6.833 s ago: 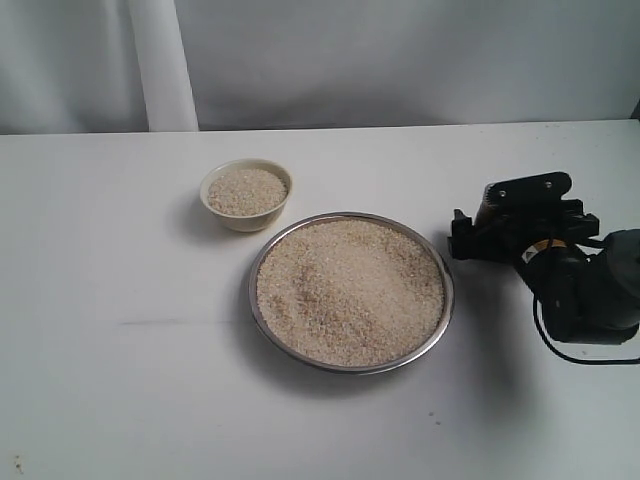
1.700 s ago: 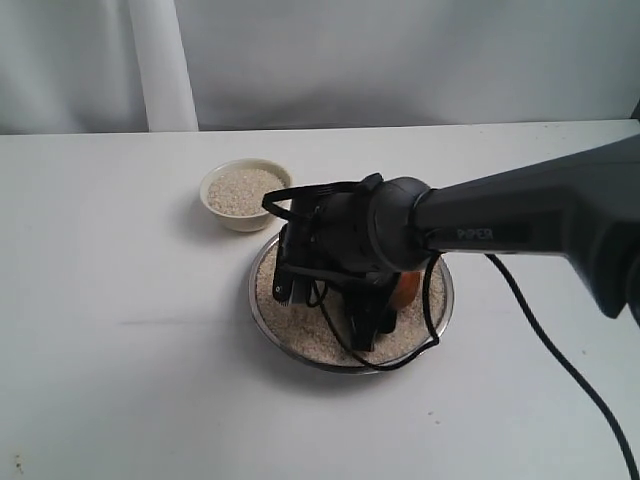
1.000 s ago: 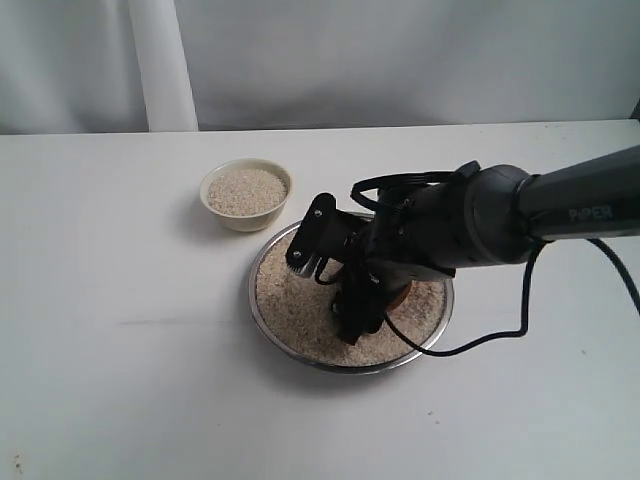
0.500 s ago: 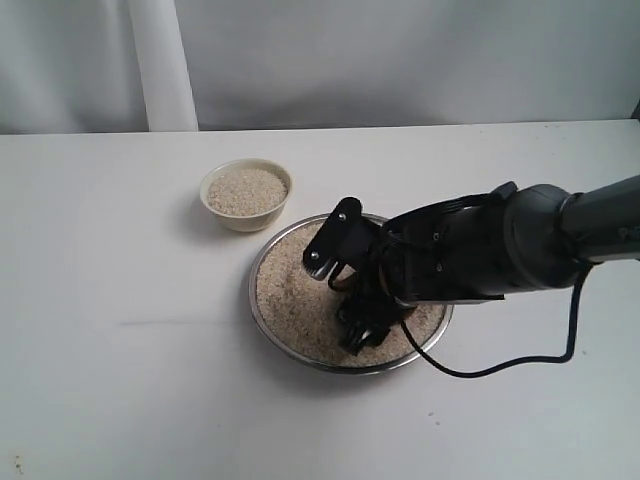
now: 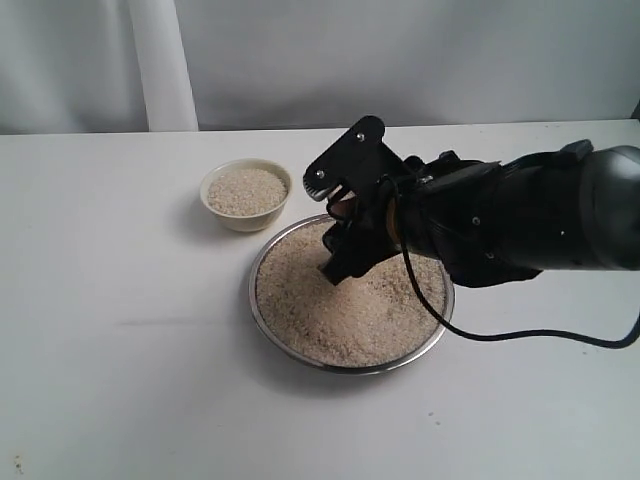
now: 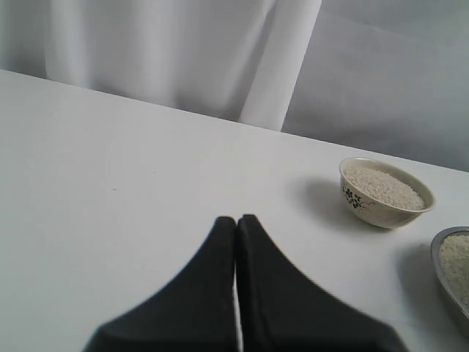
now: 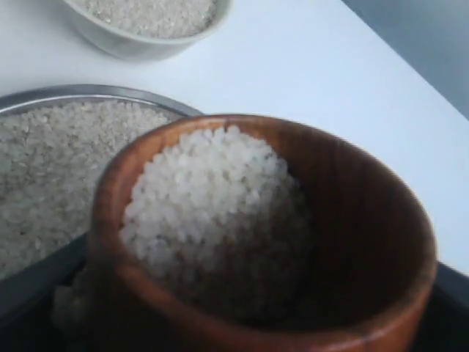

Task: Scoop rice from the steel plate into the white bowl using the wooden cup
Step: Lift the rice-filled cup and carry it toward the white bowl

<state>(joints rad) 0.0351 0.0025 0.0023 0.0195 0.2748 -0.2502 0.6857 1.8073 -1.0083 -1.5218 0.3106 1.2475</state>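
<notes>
The steel plate [image 5: 262, 318] sits mid-table, heaped with rice [image 5: 340, 310]. Behind it to the left stands the white bowl [image 5: 246, 192], also holding rice. My right gripper [image 5: 345, 235] hovers over the plate's far side, shut on the wooden cup [image 7: 352, 220], which is upright and partly filled with rice [image 7: 212, 198]. The right wrist view shows the plate's rim [image 7: 95, 92] below the cup and the bowl [image 7: 124, 45] beyond it. My left gripper [image 6: 236, 218] is shut and empty, low over bare table, with the bowl [image 6: 385, 194] ahead of it; it is outside the exterior view.
The right arm's black cable [image 5: 520, 336] trails over the table to the right of the plate. A white post [image 5: 160, 65] and a pale curtain stand behind the table's back edge. The plate's edge [image 6: 448, 273] shows in the left wrist view.
My right gripper has risen out of the plate's rice and moved toward the plate's far side, nearer the bowl, carrying the cup now partly filled with rice. The bowl and plate have not moved.
</notes>
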